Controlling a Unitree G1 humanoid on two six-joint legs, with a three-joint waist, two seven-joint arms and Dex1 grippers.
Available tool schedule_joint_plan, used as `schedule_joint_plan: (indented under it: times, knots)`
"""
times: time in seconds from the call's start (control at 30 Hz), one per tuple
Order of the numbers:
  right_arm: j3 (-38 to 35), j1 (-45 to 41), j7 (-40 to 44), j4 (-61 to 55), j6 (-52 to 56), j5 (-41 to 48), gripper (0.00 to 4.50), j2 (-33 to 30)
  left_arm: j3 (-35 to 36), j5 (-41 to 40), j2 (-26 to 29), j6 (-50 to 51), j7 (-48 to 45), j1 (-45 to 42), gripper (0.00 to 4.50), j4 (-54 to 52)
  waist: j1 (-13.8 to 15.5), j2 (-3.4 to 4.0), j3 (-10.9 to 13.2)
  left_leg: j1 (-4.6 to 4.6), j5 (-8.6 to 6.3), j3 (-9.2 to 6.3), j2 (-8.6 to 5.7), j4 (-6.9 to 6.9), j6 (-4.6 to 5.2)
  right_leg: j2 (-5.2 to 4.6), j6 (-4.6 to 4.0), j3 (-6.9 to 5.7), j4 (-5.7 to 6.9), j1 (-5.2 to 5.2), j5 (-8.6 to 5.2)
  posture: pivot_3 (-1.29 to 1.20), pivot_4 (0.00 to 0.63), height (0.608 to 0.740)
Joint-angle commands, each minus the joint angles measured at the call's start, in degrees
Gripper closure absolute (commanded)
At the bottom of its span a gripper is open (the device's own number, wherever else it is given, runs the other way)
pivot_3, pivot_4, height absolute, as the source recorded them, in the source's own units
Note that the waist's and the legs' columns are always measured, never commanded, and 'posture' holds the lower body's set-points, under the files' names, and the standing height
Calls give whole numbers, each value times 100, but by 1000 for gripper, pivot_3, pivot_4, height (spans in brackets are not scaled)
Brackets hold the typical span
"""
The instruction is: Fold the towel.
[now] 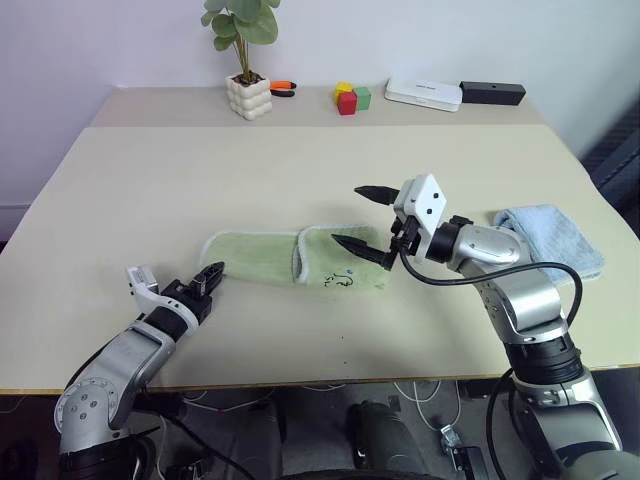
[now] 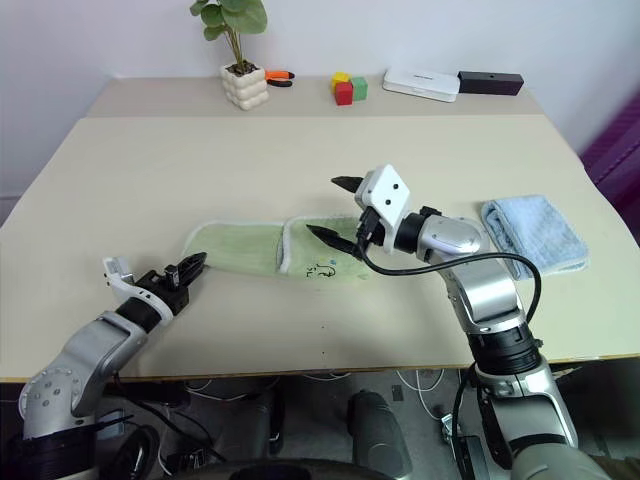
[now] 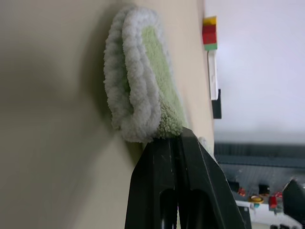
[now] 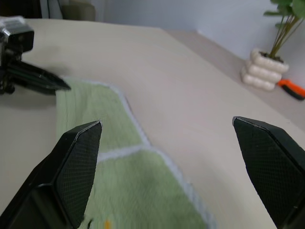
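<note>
The light green towel lies flat across the middle of the table, its right part folded over with a small dark mark near the front. My left gripper lies low at the towel's near-left corner. Its fingers are pressed together, and the whitish rim sits right at their tips. My right gripper hovers above the folded right part. It is open wide, with nothing between its fingertips.
A folded light blue towel lies at the right. Along the back stand a potted plant, an orange-handled tool, coloured blocks, a white box and a black box. The table's front edge is close behind both arms.
</note>
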Motion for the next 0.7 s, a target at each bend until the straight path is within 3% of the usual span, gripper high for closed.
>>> schedule_joint_plan:
  times: [0.03, 0.27, 0.43, 0.7]
  knots:
    - [-522, 88, 246, -194, 243, 479, 0, -294, 332, 93, 289, -74, -431, -255, 4466, -116, -5, 0, 0, -1, 0, 0, 0, 0, 0, -1, 0, 0, -1, 0, 0, 0, 150, 740]
    - [-686, 408, 549, -353, 512, 718, 0, -784, 726, 461, 1097, 104, -1475, -868, 4466, 446, -26, -2, 1, -1, 0, 2, 1, -11, 0, 2, -1, 0, -4, -7, 0, 0, 150, 740]
    - [-585, 1001, 961, -436, 624, 615, 0, -1320, 146, 1301, 1616, 593, -2739, -869, 4466, -163, 5, -2, 2, -8, -1, 4, -1, -14, 0, -1, -1, 0, -15, -10, 0, 0, 150, 740]
    - [-844, 866, 890, -475, 835, 936, 0, -1320, -1143, 2694, 1670, 761, -4071, -1919, 4466, -400, -16, -2, 3, -8, -1, 10, -2, -14, -1, -5, -10, 3, -26, -10, 6, 0, 150, 740]
